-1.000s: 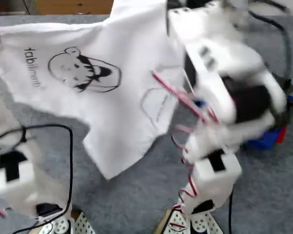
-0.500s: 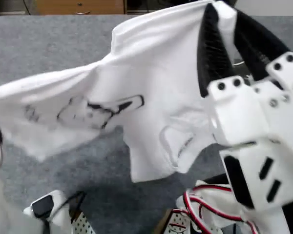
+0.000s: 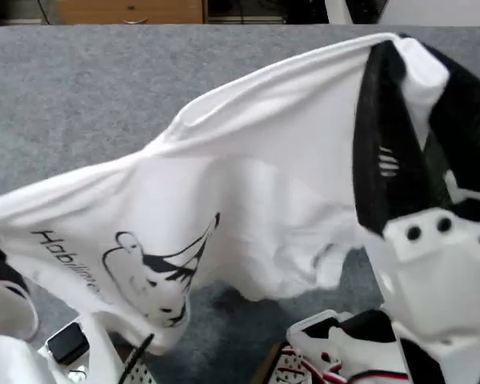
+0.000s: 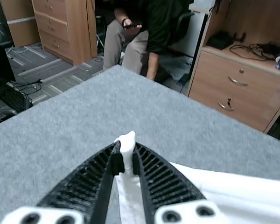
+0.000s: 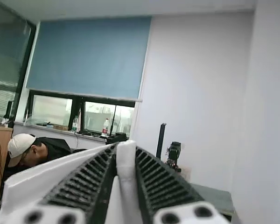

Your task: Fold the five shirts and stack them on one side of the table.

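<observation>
One arm's base [image 3: 292,370], with red wires on it, stands at the near edge of the grey tabletop [image 3: 80,96]. Just above and behind it hangs a white shirt [image 3: 256,192], stretched in the air between the two grippers. Its lower edge droops towards the near edge of the tabletop, and I cannot tell whether it touches the surface. A black drawing of a face [image 3: 156,272], with some lettering beside it, is on the part of the shirt nearer the left edge.

The left gripper [image 4: 125,147] is pinched narrowly on a small fold of the shirt, well above the tabletop at the left side. The right gripper [image 5: 126,149] is pinched in the same way on another fold of the cloth — it is lifted high over the right side, close under the high camera. Beyond the far edge of the tabletop stands some wooden furniture [image 3: 128,10].
</observation>
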Controlling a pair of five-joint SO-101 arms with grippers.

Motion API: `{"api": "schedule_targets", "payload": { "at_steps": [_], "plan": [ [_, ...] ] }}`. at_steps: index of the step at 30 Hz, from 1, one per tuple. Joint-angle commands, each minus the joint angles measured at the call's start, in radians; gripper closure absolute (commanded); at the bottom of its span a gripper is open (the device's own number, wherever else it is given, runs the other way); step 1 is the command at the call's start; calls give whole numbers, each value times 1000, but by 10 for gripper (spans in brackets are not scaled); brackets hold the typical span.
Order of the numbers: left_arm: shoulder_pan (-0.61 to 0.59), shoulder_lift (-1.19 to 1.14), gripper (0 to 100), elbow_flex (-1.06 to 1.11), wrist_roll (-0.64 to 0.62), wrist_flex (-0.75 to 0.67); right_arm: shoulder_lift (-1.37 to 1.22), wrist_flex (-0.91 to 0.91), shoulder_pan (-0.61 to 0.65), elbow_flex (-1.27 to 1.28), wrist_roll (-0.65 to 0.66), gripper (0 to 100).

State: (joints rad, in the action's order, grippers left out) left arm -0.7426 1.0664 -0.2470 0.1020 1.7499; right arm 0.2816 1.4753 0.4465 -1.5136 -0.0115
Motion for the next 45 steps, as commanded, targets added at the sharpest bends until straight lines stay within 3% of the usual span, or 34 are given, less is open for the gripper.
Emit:
{"api": "schedule_targets", "payload": {
  "at_steps": [1,6,17,22,28,32,41,45],
  "plan": [
    [-15,84,981,91,9,9,48,-61,8,74,0,995],
    [-20,168,981,107,8,-12,113,-107,8,160,6,995],
    [-18,173,981,117,3,-310,153,-153,41,302,8,995],
    [-15,171,981,133,3,-324,145,-147,58,326,8,995],
    [-14,171,981,305,3,-356,145,-158,70,535,6,995],
    [-14,171,981,505,2,-548,120,-276,65,771,6,995],
    [127,165,979,1108,-80,-1188,-16,-858,24,1257,8,995],
    [170,93,974,1280,-75,-1376,-157,-1097,-35,1357,8,995]
  ]
}}
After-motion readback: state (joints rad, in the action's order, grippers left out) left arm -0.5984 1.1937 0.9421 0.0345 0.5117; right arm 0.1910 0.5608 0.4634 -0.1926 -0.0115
